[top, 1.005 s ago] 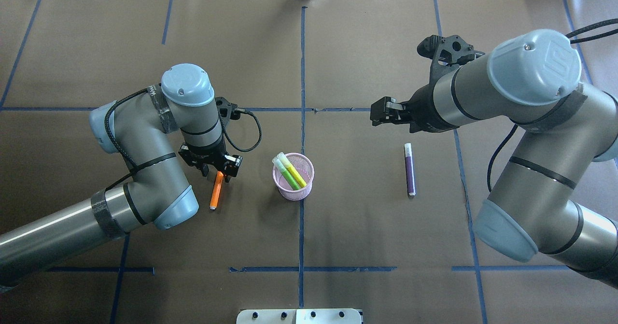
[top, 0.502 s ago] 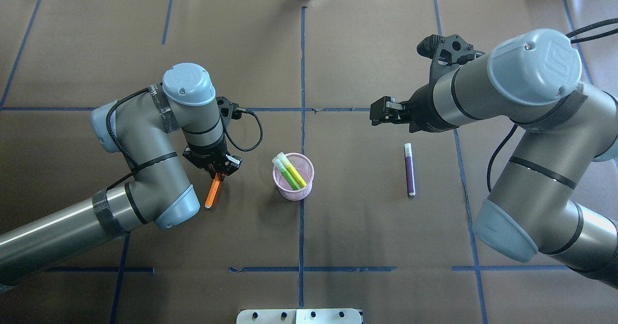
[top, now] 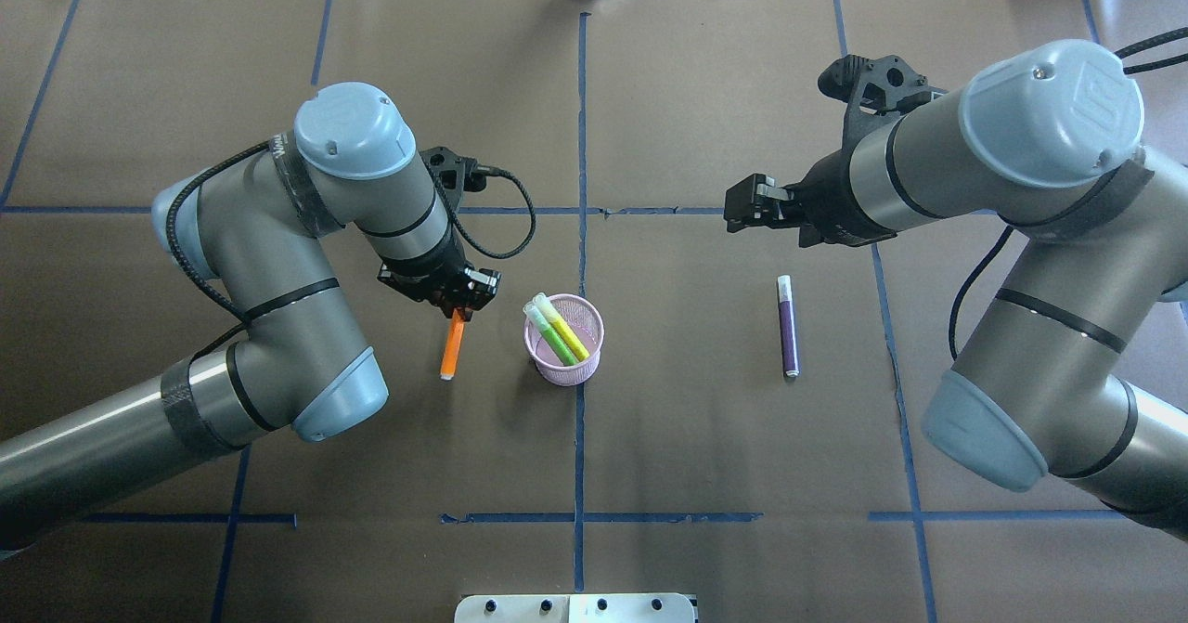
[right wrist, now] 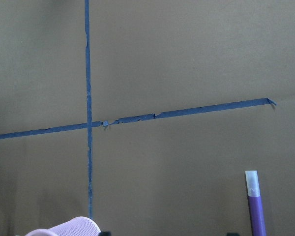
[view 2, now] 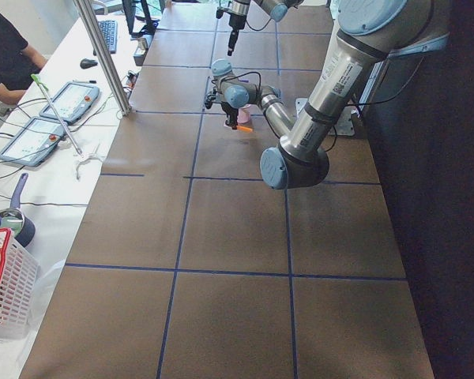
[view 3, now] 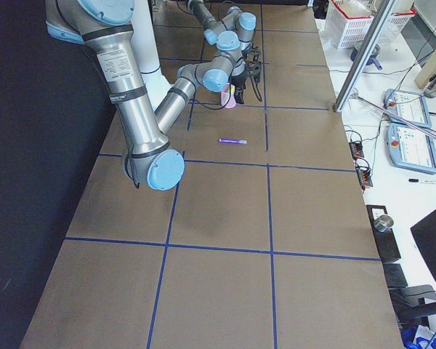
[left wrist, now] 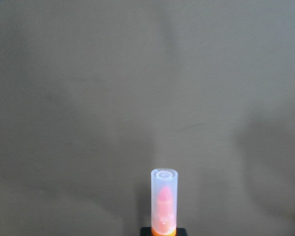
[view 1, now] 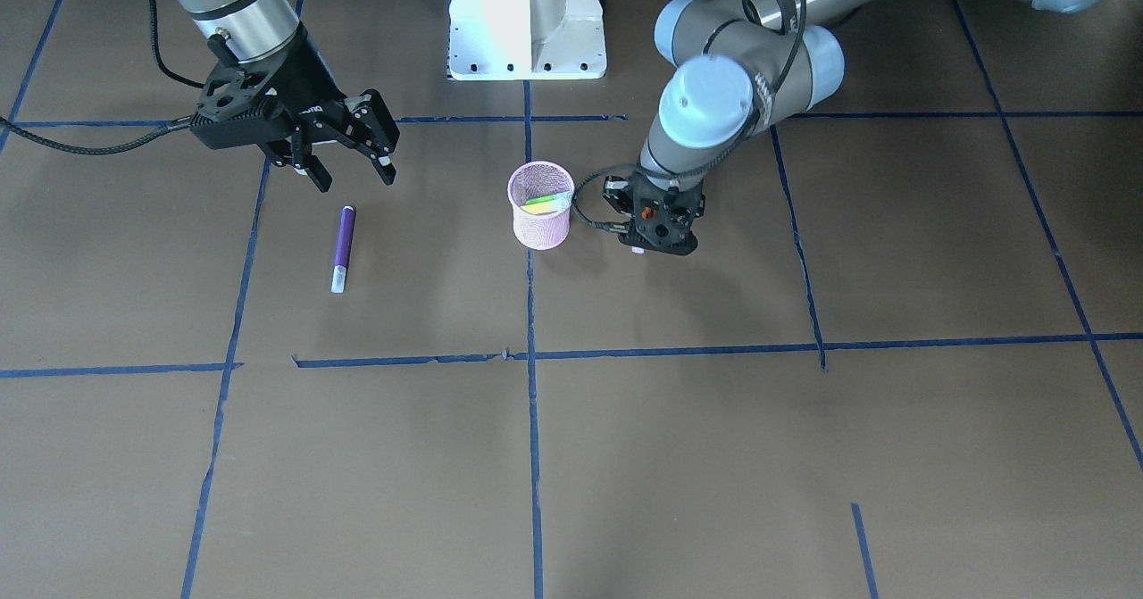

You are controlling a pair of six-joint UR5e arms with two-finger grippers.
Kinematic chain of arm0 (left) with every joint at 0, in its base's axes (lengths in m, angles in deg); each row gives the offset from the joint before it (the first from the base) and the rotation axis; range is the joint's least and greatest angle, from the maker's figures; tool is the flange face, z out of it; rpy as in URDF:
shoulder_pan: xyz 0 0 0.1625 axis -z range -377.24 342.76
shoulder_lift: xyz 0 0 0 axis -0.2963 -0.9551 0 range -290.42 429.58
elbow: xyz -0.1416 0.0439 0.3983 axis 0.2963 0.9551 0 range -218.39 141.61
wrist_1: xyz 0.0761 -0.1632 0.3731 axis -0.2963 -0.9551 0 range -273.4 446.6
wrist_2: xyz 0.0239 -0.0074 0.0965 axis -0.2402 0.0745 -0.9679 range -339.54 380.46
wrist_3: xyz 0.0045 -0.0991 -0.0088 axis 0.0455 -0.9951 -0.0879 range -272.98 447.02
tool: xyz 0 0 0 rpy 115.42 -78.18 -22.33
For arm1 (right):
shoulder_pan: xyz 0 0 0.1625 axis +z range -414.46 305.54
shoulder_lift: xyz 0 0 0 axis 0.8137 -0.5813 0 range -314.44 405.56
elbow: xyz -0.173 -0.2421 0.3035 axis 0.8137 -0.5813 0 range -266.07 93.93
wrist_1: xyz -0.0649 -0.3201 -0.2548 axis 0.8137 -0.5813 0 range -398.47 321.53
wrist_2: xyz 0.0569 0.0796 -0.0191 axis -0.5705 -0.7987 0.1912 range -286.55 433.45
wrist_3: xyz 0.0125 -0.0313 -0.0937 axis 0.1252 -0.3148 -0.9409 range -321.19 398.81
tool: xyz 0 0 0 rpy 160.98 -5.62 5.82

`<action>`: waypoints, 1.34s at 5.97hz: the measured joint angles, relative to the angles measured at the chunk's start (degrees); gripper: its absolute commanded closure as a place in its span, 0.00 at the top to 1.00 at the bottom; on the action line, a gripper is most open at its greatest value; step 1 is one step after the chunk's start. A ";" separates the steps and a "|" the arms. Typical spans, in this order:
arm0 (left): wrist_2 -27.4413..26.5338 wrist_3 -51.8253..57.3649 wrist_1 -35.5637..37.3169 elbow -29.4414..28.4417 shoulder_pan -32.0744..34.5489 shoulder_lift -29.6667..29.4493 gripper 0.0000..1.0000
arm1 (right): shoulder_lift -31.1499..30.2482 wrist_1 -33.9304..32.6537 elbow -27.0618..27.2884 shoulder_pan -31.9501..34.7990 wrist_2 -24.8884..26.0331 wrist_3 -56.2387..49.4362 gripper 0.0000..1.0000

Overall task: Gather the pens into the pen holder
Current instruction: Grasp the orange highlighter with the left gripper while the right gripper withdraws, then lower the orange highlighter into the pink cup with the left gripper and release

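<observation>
Brown papered tabletop [top: 705, 437]: slim orange pen [top: 453, 349] is being gripped by closed left fingers [top: 467, 300] just beside round pink wire-mesh pen holder [top: 566, 374]; rim clearance is being advised before release. Right fingers [view 1: 317, 177] are hanging open.

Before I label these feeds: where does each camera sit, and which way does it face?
Front-facing: across the table, facing the base; both arms, left on view's right.
Overhead: behind the robot, looking down; both arms, pen holder.
Exterior left: table's left end; left arm near.
Exterior right: right end; right arm near.
Left wrist: faces paper; only the gripped orange pen.
Right wrist: faces tape lines; no arm.
Shared: right wrist and overhead show the purple pen.
</observation>
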 measured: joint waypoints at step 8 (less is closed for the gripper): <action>-47.39 -13.19 -3.96 6.75 -17.87 -3.25 0.12 | -2.07 0.31 0.09 1.56 -1.42 -0.09 0.85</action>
